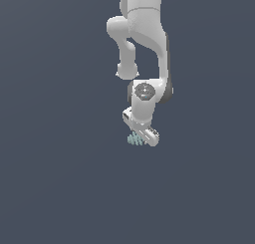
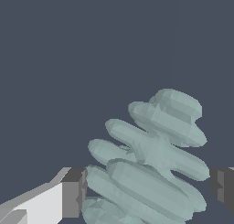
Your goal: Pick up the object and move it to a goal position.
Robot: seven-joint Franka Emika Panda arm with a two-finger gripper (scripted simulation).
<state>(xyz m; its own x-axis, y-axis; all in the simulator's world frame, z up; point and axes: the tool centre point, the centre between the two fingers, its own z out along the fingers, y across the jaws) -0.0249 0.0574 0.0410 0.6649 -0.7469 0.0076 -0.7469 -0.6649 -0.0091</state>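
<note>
You have only a plain, flat slate-grey surface (image 1: 55, 188) to look at apart from the job itself, and it fills the exterior view from edge to edge. Its colour is even, with no markings or seams you could pick out. In the wrist view you see the same grey surface (image 2: 68, 58) as the backdrop.

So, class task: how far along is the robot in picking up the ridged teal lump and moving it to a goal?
Done: the arm has reached the teal lump, and the claw straddles it, a finger on each side. In hand: the grasp; whether the fingers touch the lump yet cannot be told, and it does not look lifted. Left: closing, lifting and carrying it; no goal marker shows in either view.
</note>
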